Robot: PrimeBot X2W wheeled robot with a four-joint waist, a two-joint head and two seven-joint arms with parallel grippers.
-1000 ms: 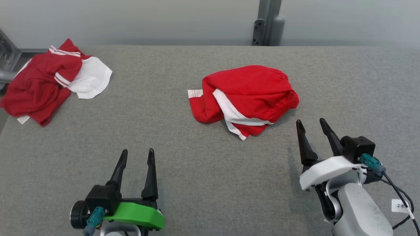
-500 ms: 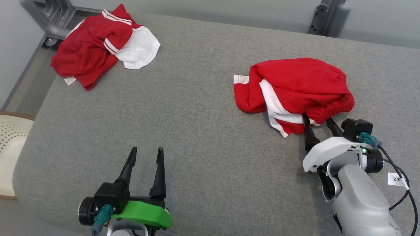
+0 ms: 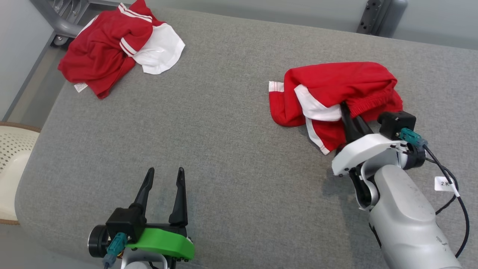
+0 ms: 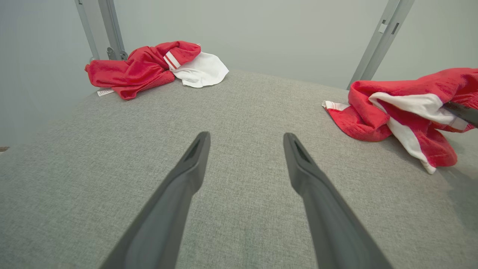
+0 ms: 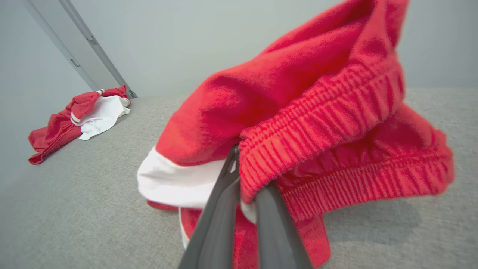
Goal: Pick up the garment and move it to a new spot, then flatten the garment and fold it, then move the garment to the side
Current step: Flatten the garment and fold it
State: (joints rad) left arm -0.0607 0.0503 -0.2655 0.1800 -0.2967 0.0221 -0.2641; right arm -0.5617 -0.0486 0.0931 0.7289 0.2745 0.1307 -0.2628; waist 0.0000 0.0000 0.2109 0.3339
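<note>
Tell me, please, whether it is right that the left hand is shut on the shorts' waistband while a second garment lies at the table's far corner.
Not quite: the right hand, not the left, is shut on the waistband of the shorts, as the right wrist view shows. The left hand is open over the table, holding nothing. The second garment does lie at the far corner.

The grey fabric counter [image 3: 231, 149] is viewed from above by the head camera, tilted forward and down. The left wrist camera is set low over it, faced along the left pincer [image 4: 246, 138] toward the far wall [image 4: 261, 33]. The right wrist camera is held very close to the red shorts [image 5: 298, 93]. The crumpled red-and-white shirt [image 3: 101, 56] is shared by all three views.
</note>
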